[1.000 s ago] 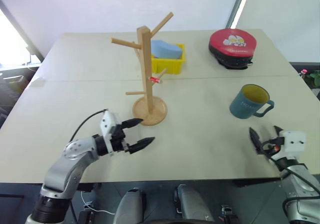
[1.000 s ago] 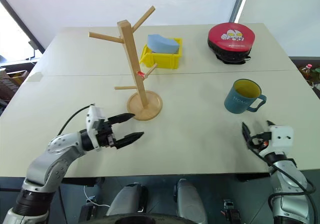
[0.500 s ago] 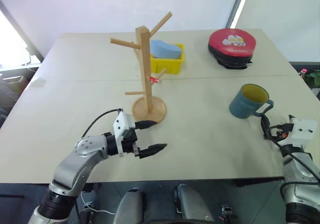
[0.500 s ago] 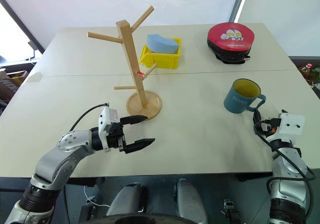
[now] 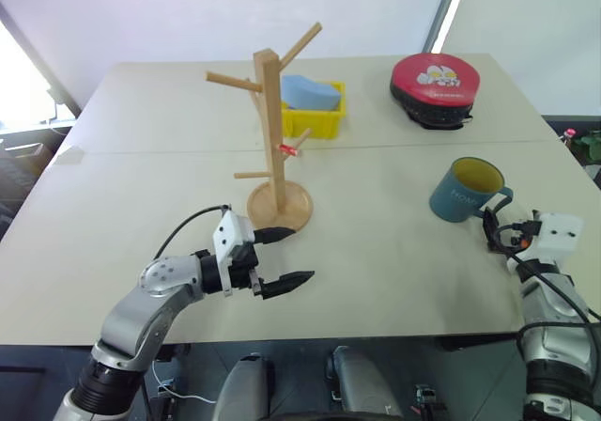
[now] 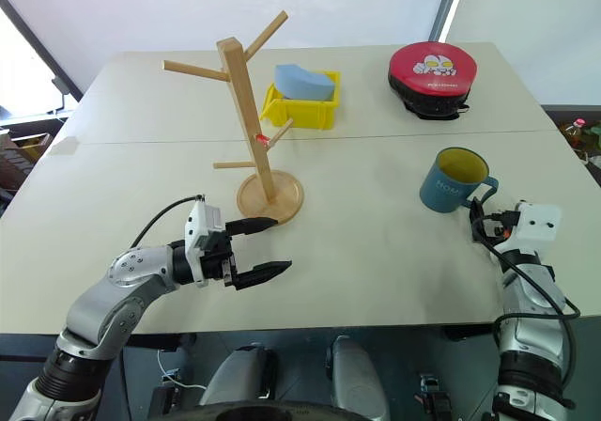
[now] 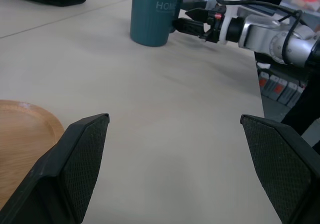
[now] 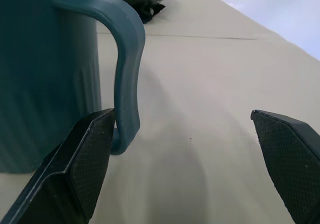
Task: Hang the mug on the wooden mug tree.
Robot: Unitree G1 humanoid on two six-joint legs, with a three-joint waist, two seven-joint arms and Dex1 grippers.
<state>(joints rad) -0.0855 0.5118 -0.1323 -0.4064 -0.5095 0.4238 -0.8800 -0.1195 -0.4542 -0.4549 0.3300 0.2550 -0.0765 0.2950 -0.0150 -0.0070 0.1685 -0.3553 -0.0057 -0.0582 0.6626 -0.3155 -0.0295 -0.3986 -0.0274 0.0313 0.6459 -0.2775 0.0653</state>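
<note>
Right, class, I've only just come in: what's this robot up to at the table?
The right gripper is open and level with the mug, one finger close beside the loop handle; nothing is gripped yet. The mug stands upright on the table, well apart from the mug tree, whose pegs are bare. The left gripper is open and empty near the tree's round base.

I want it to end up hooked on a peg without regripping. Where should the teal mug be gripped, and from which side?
Probably the loop handle's outer bar. The teal mug stands upright with that handle facing the open right gripper, so come in level from the robot's right, one finger through the loop. That should leave enough loop free for a peg on the wooden mug tree.
</note>
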